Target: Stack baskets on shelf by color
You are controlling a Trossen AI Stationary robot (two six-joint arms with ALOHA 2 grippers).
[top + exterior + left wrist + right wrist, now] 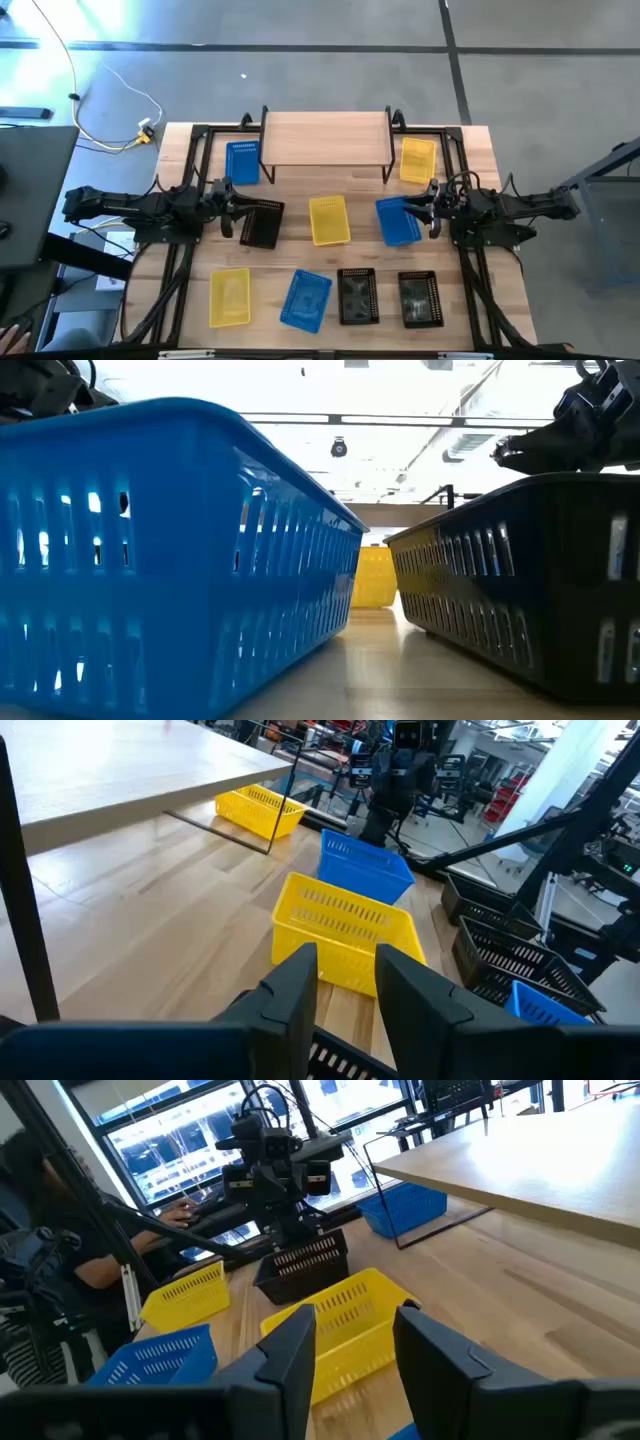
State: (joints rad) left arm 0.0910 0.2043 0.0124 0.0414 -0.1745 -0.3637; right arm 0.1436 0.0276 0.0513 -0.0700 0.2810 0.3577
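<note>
The shelf stands at the table's far middle with nothing on its plank. A blue basket sits on the table at its left end and a yellow basket at its right. My left gripper is open over the left edge of a black basket. My right gripper is open over the right edge of a blue basket. A yellow basket rests between them.
Along the near edge rest a yellow basket, a blue basket and two black baskets. Bare wood lies in front of the shelf. A person sits beyond the table's left side.
</note>
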